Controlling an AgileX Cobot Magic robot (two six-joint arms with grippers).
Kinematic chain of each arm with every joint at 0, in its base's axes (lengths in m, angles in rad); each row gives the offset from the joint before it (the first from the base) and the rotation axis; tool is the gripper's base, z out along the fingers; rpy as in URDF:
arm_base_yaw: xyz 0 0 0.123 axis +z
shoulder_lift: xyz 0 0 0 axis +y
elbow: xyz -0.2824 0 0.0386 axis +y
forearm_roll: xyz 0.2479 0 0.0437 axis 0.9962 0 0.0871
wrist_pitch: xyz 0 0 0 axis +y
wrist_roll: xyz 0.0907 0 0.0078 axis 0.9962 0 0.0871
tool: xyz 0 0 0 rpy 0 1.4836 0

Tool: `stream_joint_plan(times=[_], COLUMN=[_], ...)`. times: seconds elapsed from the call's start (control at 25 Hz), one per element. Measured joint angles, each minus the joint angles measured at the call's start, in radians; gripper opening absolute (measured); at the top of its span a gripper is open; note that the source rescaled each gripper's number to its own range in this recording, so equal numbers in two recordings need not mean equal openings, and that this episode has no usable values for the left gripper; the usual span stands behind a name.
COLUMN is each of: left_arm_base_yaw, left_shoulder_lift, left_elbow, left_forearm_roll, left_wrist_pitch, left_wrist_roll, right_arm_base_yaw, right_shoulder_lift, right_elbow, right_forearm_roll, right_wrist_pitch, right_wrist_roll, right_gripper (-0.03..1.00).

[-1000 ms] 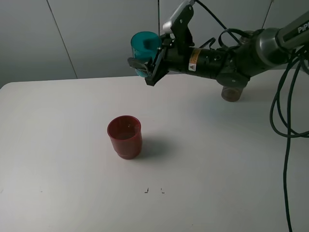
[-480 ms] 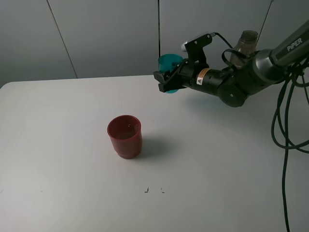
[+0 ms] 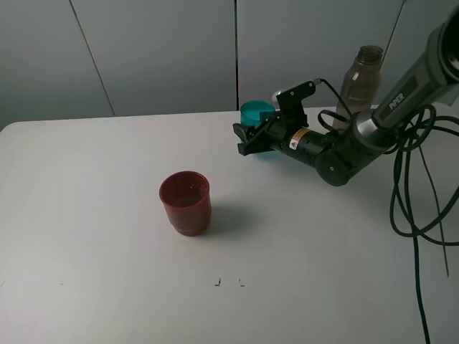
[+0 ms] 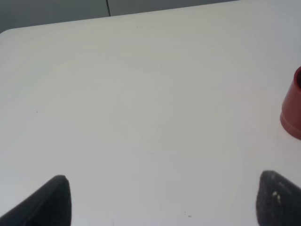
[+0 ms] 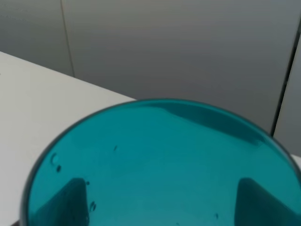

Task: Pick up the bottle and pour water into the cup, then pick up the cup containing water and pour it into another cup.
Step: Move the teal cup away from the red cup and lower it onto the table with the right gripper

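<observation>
**Teal cup between the right fingers, low at the far side of the table**

Teal and translucent, the cup sits upright between the fingers of the right gripper, its long axis vertical and its open mouth up; it is down at or just above the table, though the pictures do not settle whether its base touches; the right wrist view looks down into its rim, with a dark finger showing through the wall on either side, so the jaws are closed on it. No water shows inside, as far as I can tell; I judge the pour into the red cup already made and the teal one being set down, so what remains turns on the fingers opening sideways off an upright cup without tipping it.

Red cup stands well apart, nearer the camera and to the left, upright; the same cup shows at the edge of the left wrist view. Bottle stands upright behind the right arm, near the back edge. Left gripper is spread wide over bare table and holds nothing; it is absent from the high view, so the right arm is the nearer one.

Plain white table, smooth and flat; grey panelled wall behind; black cables hang at the right.
</observation>
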Motion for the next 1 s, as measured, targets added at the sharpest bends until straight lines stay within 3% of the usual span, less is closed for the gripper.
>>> stream_joint_plan(times=[0.64,0.68,0.84,0.92,1.0], left_arm_base_yaw=[0.000,0.000,0.000,0.000,0.000], left_shoulder_lift=[0.000,0.000,0.000,0.000,0.000], left_elbow=[0.000,0.000,0.000,0.000,0.000], left_forearm_roll=[0.000,0.000,0.000,0.000,0.000], left_wrist_pitch=[0.000,0.000,0.000,0.000,0.000], left_wrist_roll=[0.000,0.000,0.000,0.000,0.000], right_arm_base_yaw=[0.000,0.000,0.000,0.000,0.000], right_shoulder_lift=[0.068,0.070,0.076,0.076,0.076], right_elbow=[-0.065,-0.065,-0.065,-0.065,-0.065], right_forearm_roll=[-0.002,-0.002,-0.002,-0.002,-0.004], right_wrist_pitch=[0.004,-0.003,-0.030,-0.030,-0.020], right_wrist_roll=[-0.023,-0.023,-0.005,0.007,0.015], right_gripper=[0.05,0.11,0.83,0.97,0.99])
